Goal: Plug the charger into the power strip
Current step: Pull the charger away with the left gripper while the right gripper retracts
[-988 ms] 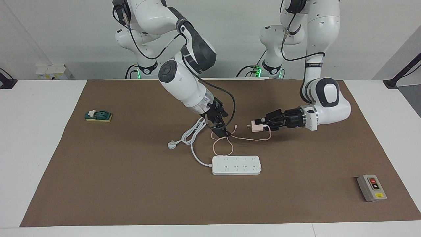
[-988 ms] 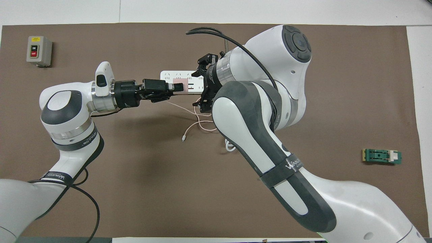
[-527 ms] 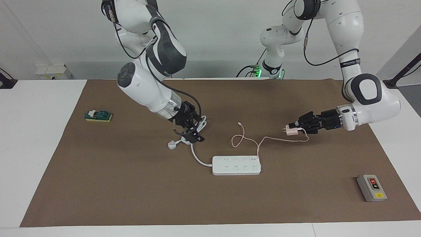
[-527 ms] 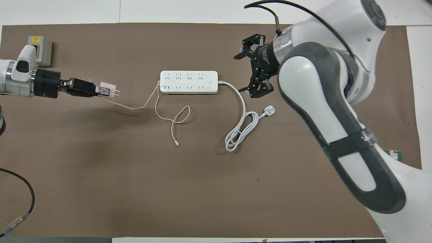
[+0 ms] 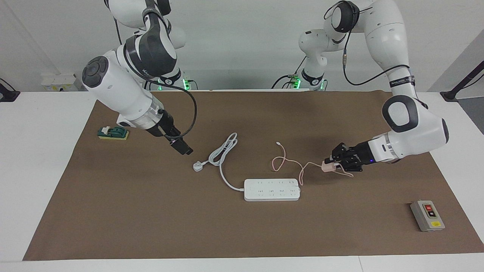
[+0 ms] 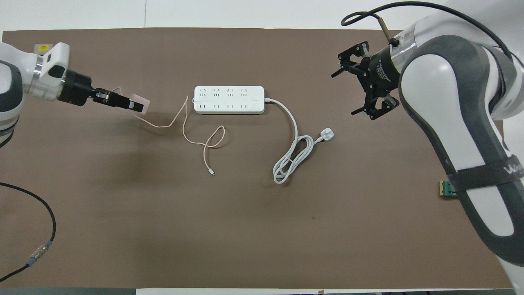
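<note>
1. The left end effector point(image 5: 329, 165) is clamped on the small pale-pink cube charger point(image 5: 327, 166), up off the counter, beside the flat white plastic power strip point(image 5: 272, 189) toward the left arm's end;
2. The charger looks light and rigid, its thin cable limp; I'd grip the cube's flat sides;
3. The right end effector point(image 5: 184, 148) is moving away with fingers spread, holding nothing, over bare mat toward the right arm's end of the strip.

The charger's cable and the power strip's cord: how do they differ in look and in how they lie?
The charger's cable is thin and pink, the power strip's cord thick and white. The cable lies in loose open curves, the cord partly folded into a tight bundle. The cable ends in a tiny connector, the cord in a white plug. Both rest on the brown mat.
</note>
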Robot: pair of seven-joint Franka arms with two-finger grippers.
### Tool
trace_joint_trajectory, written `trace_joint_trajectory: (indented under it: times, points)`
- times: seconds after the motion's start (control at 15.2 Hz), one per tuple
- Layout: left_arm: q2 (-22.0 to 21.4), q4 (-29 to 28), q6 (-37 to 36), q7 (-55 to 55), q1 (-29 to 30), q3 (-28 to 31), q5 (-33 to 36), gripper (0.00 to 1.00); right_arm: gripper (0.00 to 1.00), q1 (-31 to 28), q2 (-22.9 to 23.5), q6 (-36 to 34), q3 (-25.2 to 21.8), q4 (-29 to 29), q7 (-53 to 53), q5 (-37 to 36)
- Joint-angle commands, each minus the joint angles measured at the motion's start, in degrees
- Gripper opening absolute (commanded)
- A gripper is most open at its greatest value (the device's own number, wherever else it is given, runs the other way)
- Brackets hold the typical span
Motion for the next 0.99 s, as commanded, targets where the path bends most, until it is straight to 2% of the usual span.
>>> trace_joint_trajectory:
  times: [0.0,0.07,0.26,0.46,0.66,0.92]
  points:
    - [2.4,4.0,1.8,2.5,-2.9,0.8,2.5,0.04,1.00,-2.1,-1.4,-2.4,0.4,-0.4,-8.4,-4.2]
    - [2.7,4.3,3.9,4.7,-4.1,0.8,2.6,0.04,1.00,-2.8,-2.0,-2.5,0.4,-0.4,-11.8,-5.9]
    - [3.0,4.4,7.2,10.3,-6.6,0.7,8.5,0.01,1.00,-3.6,-3.2,-2.5,0.3,-0.4,-22.7,-10.5]
    - [3.0,4.3,9.3,11.4,-8.7,0.8,11.6,0.00,1.00,-4.5,-5.0,-2.6,0.0,-0.5,-34.2,-12.1]
    - [3.0,3.9,15.8,12.1,-10.3,0.5,18.0,0.00,1.00,-5.9,-6.7,-4.0,0.0,-0.7,-41.3,-12.5]
    - [3.0,3.2,17.1,17.1,-12.0,0.6,19.1,0.00,1.00,-6.3,-10.5,-5.6,0.1,-1.7,-52.0,-18.3]
